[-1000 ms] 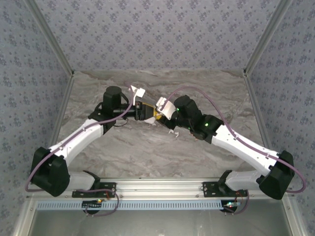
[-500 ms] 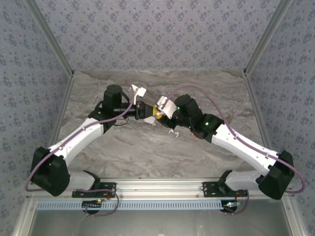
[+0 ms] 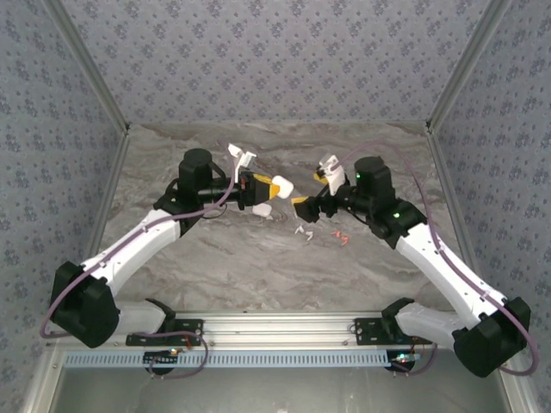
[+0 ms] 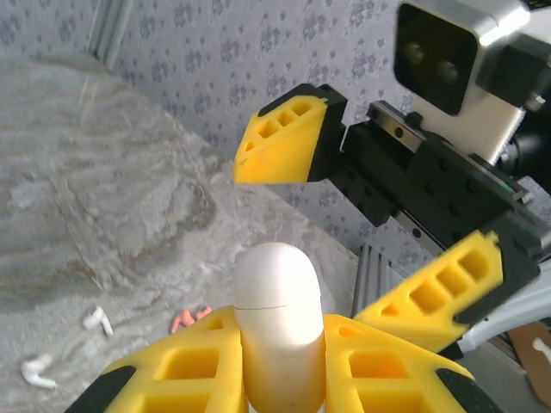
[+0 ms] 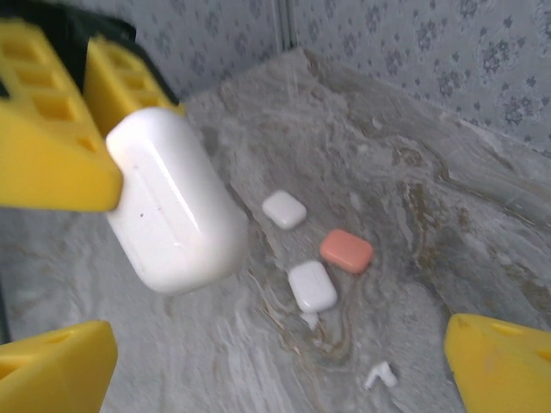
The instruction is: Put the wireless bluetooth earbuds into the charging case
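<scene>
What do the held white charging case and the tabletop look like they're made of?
Charging case: likely hard plastic, smooth and glossy, with a soft highlight and a thin lid seam. Tabletop: grey veined marble look, matte; real stone or printed laminate, cannot tell.

A grey marble-patterned counter (image 3: pixel 258 275) with pale brown veins spans the middle of the top view. Blue-grey wallpaper printed with small floral sprigs covers the back wall (image 3: pixel 275 60), the left wall (image 3: pixel 43 172) and the right wall (image 3: pixel 516 172). A slanted metal post (image 3: pixel 86 64) runs down at upper left to the counter's far left corner, and a matching post (image 3: pixel 466 64) at upper right meets the far right corner. Along the bottom, an aluminium rail (image 3: pixel 284 325) borders the counter's near edge. Just below it lies a pale perforated strip (image 3: pixel 284 359), then a plain grey panel (image 3: pixel 275 391).
</scene>
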Controlling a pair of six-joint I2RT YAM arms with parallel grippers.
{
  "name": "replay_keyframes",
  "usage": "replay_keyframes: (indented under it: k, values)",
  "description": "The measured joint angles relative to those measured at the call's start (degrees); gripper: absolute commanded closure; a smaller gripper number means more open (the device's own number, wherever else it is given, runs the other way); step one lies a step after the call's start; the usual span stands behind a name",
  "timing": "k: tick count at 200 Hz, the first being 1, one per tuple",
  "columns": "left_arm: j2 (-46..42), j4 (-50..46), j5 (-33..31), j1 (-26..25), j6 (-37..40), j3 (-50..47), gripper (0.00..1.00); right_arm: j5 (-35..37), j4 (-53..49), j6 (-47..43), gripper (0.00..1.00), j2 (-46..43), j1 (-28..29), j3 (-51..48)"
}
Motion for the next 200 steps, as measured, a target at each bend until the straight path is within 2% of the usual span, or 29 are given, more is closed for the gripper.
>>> replay_keyframes:
  k: [22,55,122,183,200]
  values:
    - [-2.1,3.9,-2.0,-1.5,2.3,-2.2,0.94,-4.8,4.6,5.2,0.01,-0.5,-2.4,-1.2]
    - [-3.7,6.7,-4.6,-4.2,6.3,-2.4,0.97,-8.4,11.2,11.2,0.07,-0.5,-3.4,-1.8]
    - [-4.2,8.2,-6.1,-4.5,8.6,-2.4,0.99,-8.5,14.3,14.3,0.17,-0.2,-3.9,-1.8]
    - [-4.2,8.2,-6.9,-4.5,8.6,-2.4,1.00,-8.2,14.4,14.7,0.18,0.5,-5.0,-1.8]
    - [-4.2,8.2,-7.3,-4.5,8.6,-2.5,1.00,-8.5,14.7,14.9,0.13,0.6,-5.0,-1.8]
